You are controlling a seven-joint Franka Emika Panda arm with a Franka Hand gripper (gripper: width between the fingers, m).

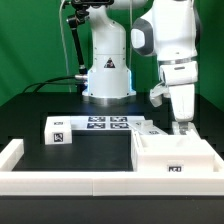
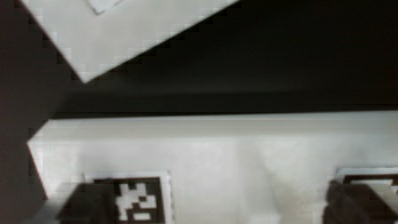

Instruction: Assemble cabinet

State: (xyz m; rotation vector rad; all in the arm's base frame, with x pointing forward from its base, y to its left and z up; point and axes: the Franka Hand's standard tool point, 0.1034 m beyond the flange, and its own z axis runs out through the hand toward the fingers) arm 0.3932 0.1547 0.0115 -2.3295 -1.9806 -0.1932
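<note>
The cabinet body [image 1: 176,156], a large open white box with a tag on its front, stands at the front on the exterior view's right. My gripper [image 1: 181,124] hangs low just behind the box's far wall. In the wrist view the gripper [image 2: 217,205] is open, its dark fingers [image 2: 71,205] wide apart over a white surface [image 2: 231,150] that carries a tag [image 2: 130,197]. Nothing is held between the fingers. A white block [image 1: 57,130] with a tag lies on the exterior view's left. A small white tagged piece [image 1: 151,128] lies behind the box.
The marker board [image 1: 105,123] lies flat in front of the robot base [image 1: 107,75]. A low white border rail [image 1: 60,186] runs along the front and the left corner. A white corner [image 2: 125,30] of a flat piece shows in the wrist view.
</note>
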